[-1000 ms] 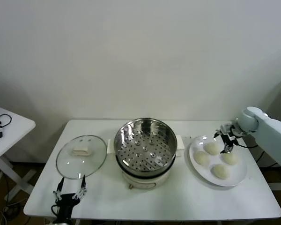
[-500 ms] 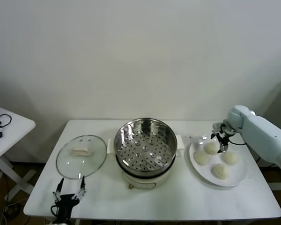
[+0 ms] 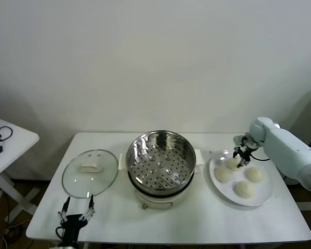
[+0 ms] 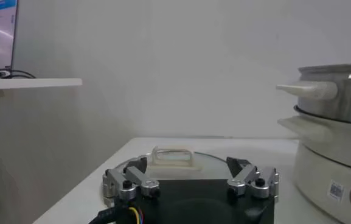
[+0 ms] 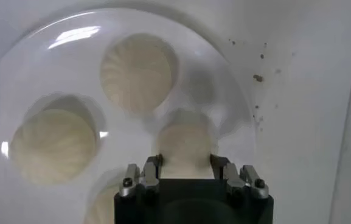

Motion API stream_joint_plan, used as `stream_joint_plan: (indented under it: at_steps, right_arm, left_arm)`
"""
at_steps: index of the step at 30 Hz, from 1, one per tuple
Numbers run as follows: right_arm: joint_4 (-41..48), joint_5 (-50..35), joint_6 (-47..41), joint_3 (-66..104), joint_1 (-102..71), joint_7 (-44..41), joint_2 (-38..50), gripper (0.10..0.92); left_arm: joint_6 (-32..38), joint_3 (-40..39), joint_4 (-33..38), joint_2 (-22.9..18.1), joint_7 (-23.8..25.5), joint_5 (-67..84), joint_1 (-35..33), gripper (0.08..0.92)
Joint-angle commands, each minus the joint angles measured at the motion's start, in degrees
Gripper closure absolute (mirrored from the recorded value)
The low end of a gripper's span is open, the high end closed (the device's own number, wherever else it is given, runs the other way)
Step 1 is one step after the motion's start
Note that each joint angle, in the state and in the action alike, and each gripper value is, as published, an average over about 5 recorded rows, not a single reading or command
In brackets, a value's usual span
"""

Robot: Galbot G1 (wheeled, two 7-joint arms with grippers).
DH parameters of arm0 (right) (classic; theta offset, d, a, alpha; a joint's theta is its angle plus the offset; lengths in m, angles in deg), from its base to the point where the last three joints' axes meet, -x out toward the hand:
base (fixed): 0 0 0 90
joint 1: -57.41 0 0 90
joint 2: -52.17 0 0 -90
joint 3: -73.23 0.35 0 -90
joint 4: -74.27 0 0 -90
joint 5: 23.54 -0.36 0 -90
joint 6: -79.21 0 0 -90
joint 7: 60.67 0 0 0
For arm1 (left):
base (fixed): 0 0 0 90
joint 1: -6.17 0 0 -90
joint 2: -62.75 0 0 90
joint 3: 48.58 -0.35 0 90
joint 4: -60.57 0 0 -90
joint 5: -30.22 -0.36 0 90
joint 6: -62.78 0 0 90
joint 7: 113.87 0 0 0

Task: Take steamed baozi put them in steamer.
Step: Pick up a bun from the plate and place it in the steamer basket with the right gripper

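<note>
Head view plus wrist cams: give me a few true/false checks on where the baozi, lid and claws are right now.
1. All four steamed baozi sit on the white plate. True.
2. The steamer already holds one bun. False: its perforated tray is bare.
3. The right claw is over the plate's back bun, fingers closed on it. True.
4. The glass lid covers the steamer. False: it lies flat on the table, on the steamer's left.
5. The left claw holds the lid knob. False: it is open, near the table's front edge.
</note>
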Motion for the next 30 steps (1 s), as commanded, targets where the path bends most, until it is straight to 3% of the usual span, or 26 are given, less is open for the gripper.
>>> stream_joint_plan:
  at_steps: [1, 9, 17, 25, 30]
  right_arm:
    - [-3.34, -3.23, 0.31, -4.62, 3.46, -0.58, 1.61, 0.465]
    - [-20.66, -23.12, 3.75, -30.63, 34.01, -4.13, 7.3, 0.46]
    - [-33.12, -38.38, 8.83, -41.09, 56.93, -6.25, -1.81, 0.457]
    - [-44.07, -28.47, 17.69, -39.08, 55.74, -1.18, -13.71, 0.449]
    - [-42.24, -20.19, 21.28, -39.79, 47.87, 1.77, -19.46, 0.456]
  left_arm:
    - [0.07, 0.17, 0.23, 0.1, 0.0, 0.04, -0.19, 0.177]
    - [0.34, 0.67, 0.45, 0.07, -0.19, -0.03, -0.52, 0.177]
    - [0.16, 0.56, 1.04, -0.33, -0.29, -0.51, -0.5, 0.177]
    - [0.32, 0.14, 0.83, -0.94, -0.42, -0.63, -0.28, 0.177]
    - [0.61, 0.04, 0.4, -1.18, -0.53, -0.59, -0.1, 0.177]
